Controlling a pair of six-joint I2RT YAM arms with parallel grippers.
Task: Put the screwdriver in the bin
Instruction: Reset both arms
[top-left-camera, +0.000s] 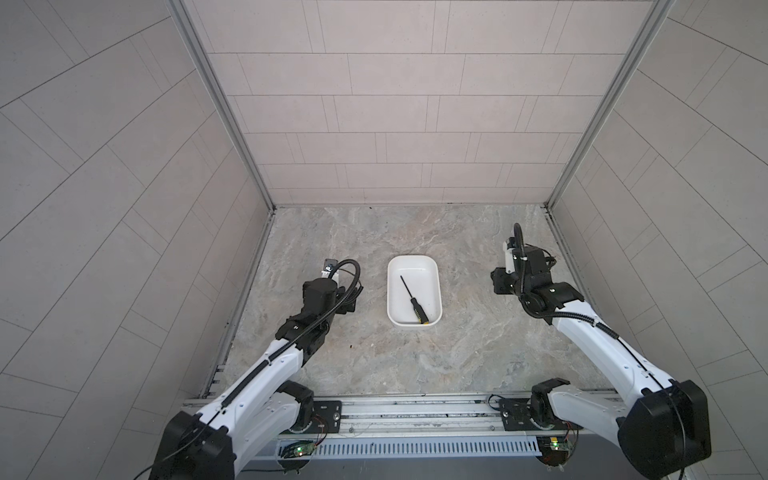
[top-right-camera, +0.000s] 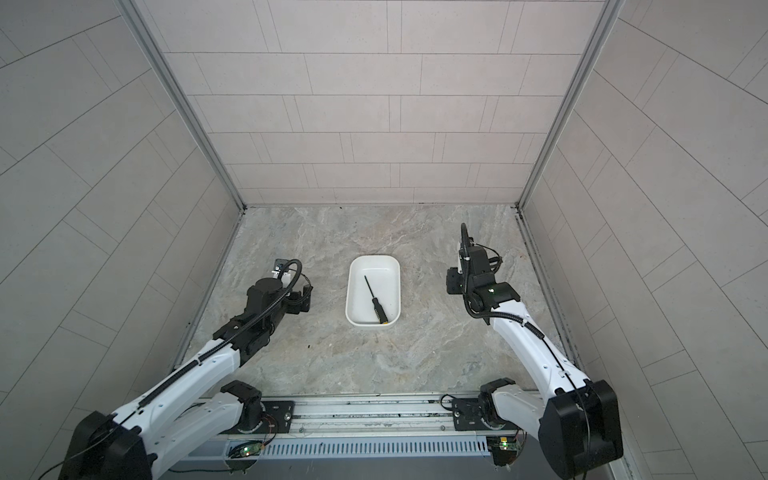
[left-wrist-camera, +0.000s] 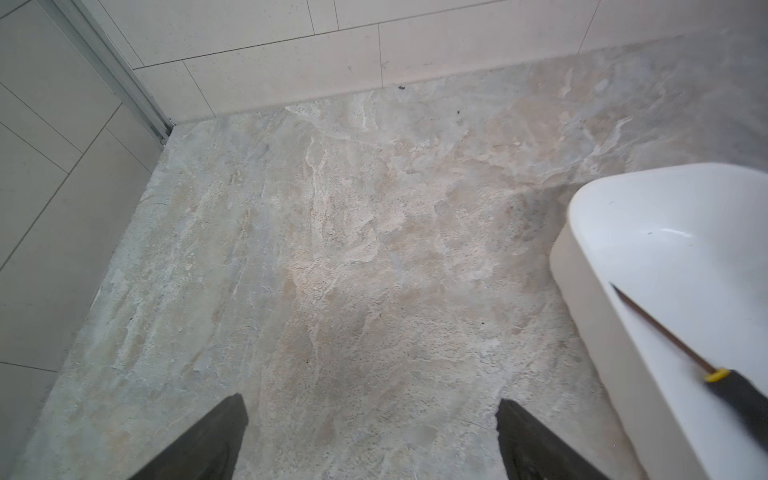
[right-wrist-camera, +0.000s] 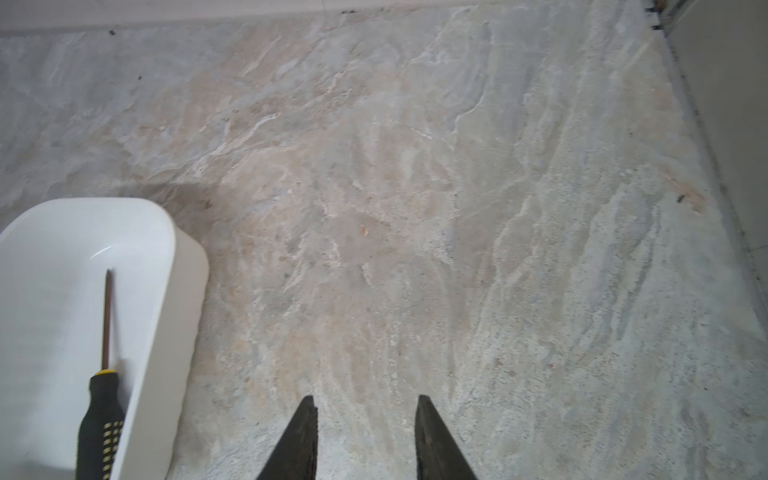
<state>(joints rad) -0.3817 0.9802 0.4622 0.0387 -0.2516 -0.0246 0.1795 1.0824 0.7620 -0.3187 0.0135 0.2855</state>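
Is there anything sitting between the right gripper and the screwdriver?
Only the side wall of the bin: the screwdriver lies inside it, and the right gripper hangs open over the bare table beside it. Nothing else visible stands between them.

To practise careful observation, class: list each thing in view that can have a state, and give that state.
bin: upright, holds the screwdriver
screwdriver: lying flat inside the bin
left gripper: open, empty
right gripper: open, empty
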